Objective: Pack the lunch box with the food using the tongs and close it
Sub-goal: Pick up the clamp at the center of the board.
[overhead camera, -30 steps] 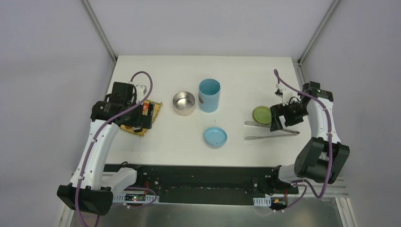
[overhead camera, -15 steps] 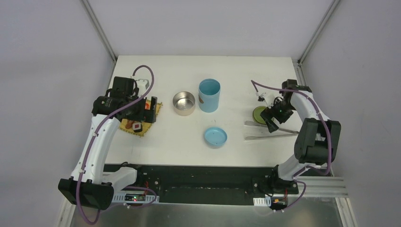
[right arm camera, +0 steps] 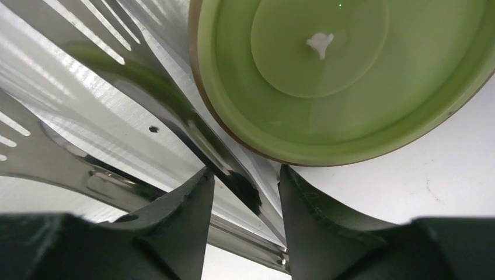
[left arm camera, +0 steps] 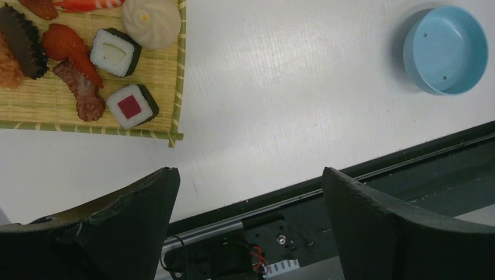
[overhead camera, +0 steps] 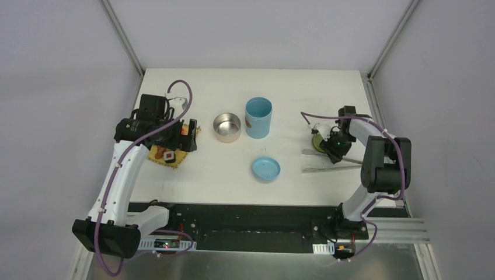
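Looking down on a white table, the overhead view shows two robot arms reaching in from the near edge. The right gripper is low over the tongs, which lie flat at the right side of the table with their two silver arms spread apart. Its wrist camera shows the two dark fingers standing close together on either side of one shiny arm of the tongs; whether the pads actually press on the metal cannot be told. The olive-green lid lies just beside that tong arm, and in the wrist view a narrow strip of table shows between the lid and the metal. The left gripper hovers over the right edge of the yellow bamboo mat at the left of the table, its jaws spread wide and holding nothing. Its wrist camera looks past both fingers of the left gripper to the mat, where the food rests: two sushi rolls, a white bun, an orange-red shrimp and a brown sausage piece. At the table's centre stand the steel bowl and, just beside it, the taller light-blue cylinder, both uncovered. The blue lid lies hollow side up nearer the arms, apart from both.
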